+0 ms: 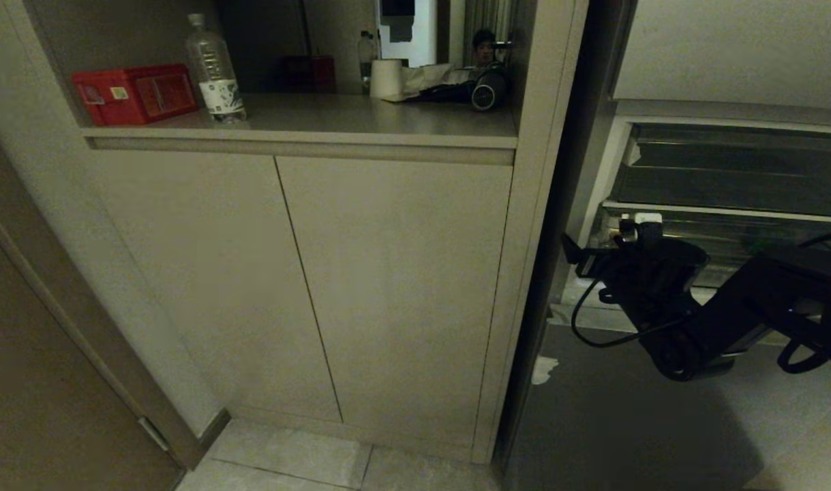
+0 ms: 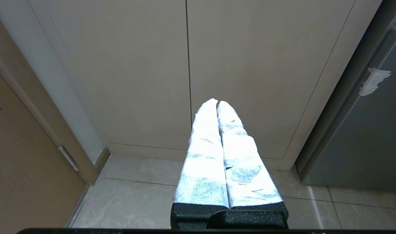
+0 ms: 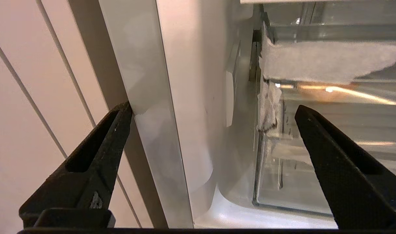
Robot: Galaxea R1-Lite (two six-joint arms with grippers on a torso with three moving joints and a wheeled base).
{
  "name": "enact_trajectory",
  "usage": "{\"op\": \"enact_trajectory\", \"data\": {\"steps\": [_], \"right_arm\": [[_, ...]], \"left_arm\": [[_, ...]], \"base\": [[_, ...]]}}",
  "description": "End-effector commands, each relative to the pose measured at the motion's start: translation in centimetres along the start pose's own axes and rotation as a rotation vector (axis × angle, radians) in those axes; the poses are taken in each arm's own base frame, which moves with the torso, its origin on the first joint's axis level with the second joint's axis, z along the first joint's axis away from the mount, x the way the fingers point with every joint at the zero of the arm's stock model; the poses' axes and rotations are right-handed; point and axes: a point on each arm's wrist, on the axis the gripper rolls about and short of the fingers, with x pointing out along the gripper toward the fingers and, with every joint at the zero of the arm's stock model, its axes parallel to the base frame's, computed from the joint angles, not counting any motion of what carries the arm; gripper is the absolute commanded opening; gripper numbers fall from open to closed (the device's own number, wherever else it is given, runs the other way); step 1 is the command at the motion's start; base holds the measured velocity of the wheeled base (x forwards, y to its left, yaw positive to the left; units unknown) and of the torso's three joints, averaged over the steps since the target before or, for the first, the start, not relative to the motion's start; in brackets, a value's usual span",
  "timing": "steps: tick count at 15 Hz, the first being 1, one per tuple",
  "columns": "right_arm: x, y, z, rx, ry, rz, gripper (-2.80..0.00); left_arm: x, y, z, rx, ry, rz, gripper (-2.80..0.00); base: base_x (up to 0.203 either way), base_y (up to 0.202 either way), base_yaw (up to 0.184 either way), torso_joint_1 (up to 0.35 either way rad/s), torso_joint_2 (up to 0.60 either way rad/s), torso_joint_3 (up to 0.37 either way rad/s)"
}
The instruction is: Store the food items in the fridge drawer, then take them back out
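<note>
head view: the right gripper [image 1: 579, 256] sits at the near left corner of the fridge drawer [image 1: 729, 235], at the foot of the open fridge; beside the fridge stands a beige cabinet [image 1: 388, 286] whose shelf carries a red box [image 1: 134, 94] and a water bottle [image 1: 214, 68]. no food item shows.

left wrist view: the left gripper [image 2: 217, 103], white-wrapped, is clenched on nothing, facing the cabinet doors.

right wrist view: the right gripper's black fingers [image 3: 97, 162] are spread wide and empty, straddling the drawer's taped corner [image 3: 269, 107].
</note>
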Motion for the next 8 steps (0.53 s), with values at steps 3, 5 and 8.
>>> {"op": "enact_trajectory", "data": {"steps": [3, 5, 8], "right_arm": [[-1.3, -0.8, 1.3, -0.001, 0.003, -0.019, 0.0], [-2.2, -1.1, 1.9, -0.002, 0.015, -0.026, 0.0], [-2.5, -1.2, 2.2, 0.005, 0.012, -0.031, 0.0]], "left_arm": [[0.0, 0.0, 0.0, 0.0, 0.001, 0.0, -2.8], [0.0, 0.0, 0.0, 0.0, 0.001, 0.0, -2.8], [0.0, 0.0, 0.0, 0.0, 0.001, 0.0, -2.8]], "base": [[0.0, 0.0, 0.0, 0.0, 0.0, 0.0], [0.0, 0.0, 0.0, 0.0, 0.0, 0.0], [0.0, 0.0, 0.0, 0.0, 0.0, 0.0]]}}
